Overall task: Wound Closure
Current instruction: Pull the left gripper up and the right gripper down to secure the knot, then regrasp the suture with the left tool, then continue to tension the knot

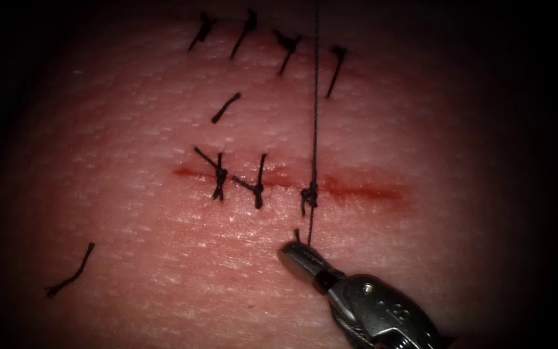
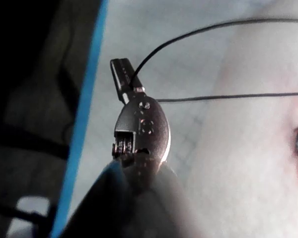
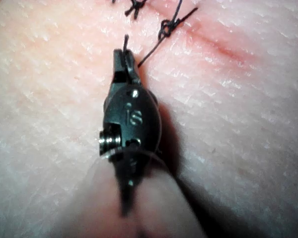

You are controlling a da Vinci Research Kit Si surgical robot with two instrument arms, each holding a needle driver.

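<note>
On the tissue (image 1: 130, 258), thread (image 1: 315, 97) is clamped at both ends — right tool (image 1: 301, 258) at six o'clock of the knot (image 1: 309, 196), left tool (image 2: 123, 77) opposite — apparently for tension.

- One slab of pale pink, pebbled pork tissue (image 1: 163, 258).
- One red, horizontal cut (image 1: 363, 190) across it.
- Three dark knotted stitches on that cut: the first (image 1: 218, 174), the second (image 1: 258, 187), and the third (image 1: 309, 196).
- Four more dark stitches along the top, counted as one row (image 1: 269, 40).
- Two loose cut ends of black thread, one (image 1: 225, 107) above the cut and one (image 1: 70, 276) low on the left.
- One long black thread (image 1: 315, 97) running up from the third knot.
- Two steel pincers: the right pincer (image 1: 299, 257) and the left pincer (image 2: 123, 79).
</note>
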